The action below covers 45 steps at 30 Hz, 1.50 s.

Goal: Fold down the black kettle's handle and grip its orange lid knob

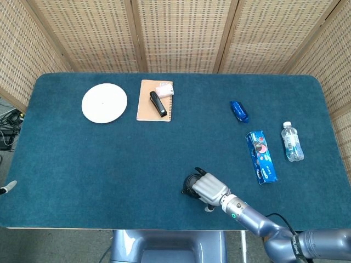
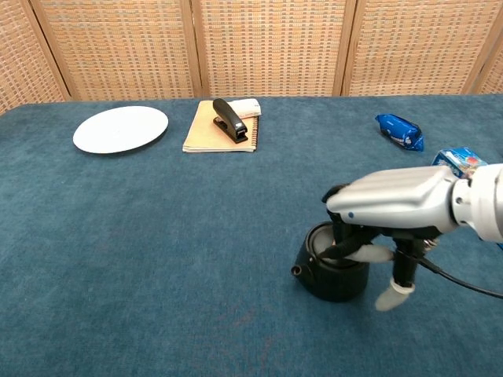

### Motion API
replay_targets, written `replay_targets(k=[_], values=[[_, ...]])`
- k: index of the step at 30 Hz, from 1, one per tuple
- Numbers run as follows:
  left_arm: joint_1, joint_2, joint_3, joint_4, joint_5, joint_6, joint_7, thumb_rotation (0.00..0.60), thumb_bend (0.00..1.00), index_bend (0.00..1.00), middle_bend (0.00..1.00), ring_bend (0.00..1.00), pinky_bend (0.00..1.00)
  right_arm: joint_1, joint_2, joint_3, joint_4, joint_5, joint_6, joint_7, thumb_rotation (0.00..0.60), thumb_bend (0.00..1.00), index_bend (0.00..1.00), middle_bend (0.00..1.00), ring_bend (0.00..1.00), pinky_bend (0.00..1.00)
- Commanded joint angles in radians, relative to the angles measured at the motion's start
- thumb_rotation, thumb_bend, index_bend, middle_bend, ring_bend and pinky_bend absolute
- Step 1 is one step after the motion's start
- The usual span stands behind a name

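Right hand [image 2: 391, 206]: smooth silver-grey shell, palm down directly over the kettle, covering its top; pale fingertips [image 2: 390, 296] curl down past the kettle's right side. Whether the fingers pinch the lid knob cannot be told, since the palm hides it in both views.
Left hand [image 1: 7, 188]: only a pale tip shows at the left border of the head view, well away from the kettle; open or closed cannot be told.
Kettle [image 2: 324, 271]: squat, round, matte black body near the table's front edge, right of centre. Its small spout points left in the chest view. Lid and knob are hidden; the handle's position is unclear.
Table [image 1: 109, 164]: dark blue, napped cloth, rounded far corners. Wide bare cloth lies left of the kettle and beyond it; only a narrow strip separates the kettle from the front edge.
Cookie box [image 1: 261, 156]: long blue carton, right of the kettle and farther back, lying lengthwise front to back.
Water bottle [image 1: 292, 142]: clear plastic, on its side, right of the box.
Blue packet [image 1: 239, 111]: glossy, crinkled, beyond the box.
Notebook [image 1: 155, 101]: tan, rectangular, far left of the kettle, bearing a black stapler [image 1: 158, 103].
Plate [image 1: 104, 103]: white, round, flat, left of the notebook.
Backdrop: woven cane screens [image 1: 181, 33] in wood frames.
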Motion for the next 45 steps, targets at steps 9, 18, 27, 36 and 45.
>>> replay_targets(k=[9,18,27,36,45], values=[[0.002,0.003,-0.001,0.006,0.001,0.002,-0.016,0.6,0.0,0.0,0.0,0.0,0.0,0.038,0.017,0.043,-0.03,0.051,-0.041,0.05,0.278,0.0,1.0,1.0,0.79,0.0],[0.003,0.003,-0.001,0.006,0.004,0.004,-0.02,0.6,0.0,0.0,0.0,0.0,0.0,0.047,0.043,0.064,-0.079,0.087,-0.012,0.069,0.17,0.0,1.0,1.0,0.81,0.0],[0.003,0.003,-0.001,0.005,0.002,0.002,-0.021,0.6,0.0,0.0,0.0,0.0,0.0,0.056,0.038,0.075,-0.139,0.171,0.049,0.045,0.166,0.0,1.0,1.0,0.84,0.0],[0.004,0.003,-0.001,0.005,0.003,0.004,-0.024,0.6,0.0,0.0,0.0,0.0,0.0,0.083,0.03,0.076,-0.204,0.271,0.086,0.009,0.148,0.28,1.0,1.0,0.87,0.0],[0.005,0.003,-0.002,0.005,0.003,0.005,-0.022,0.6,0.0,0.0,0.0,0.0,0.0,0.129,0.034,0.068,-0.237,0.375,0.099,-0.026,0.308,0.92,1.0,1.0,0.89,0.0]])
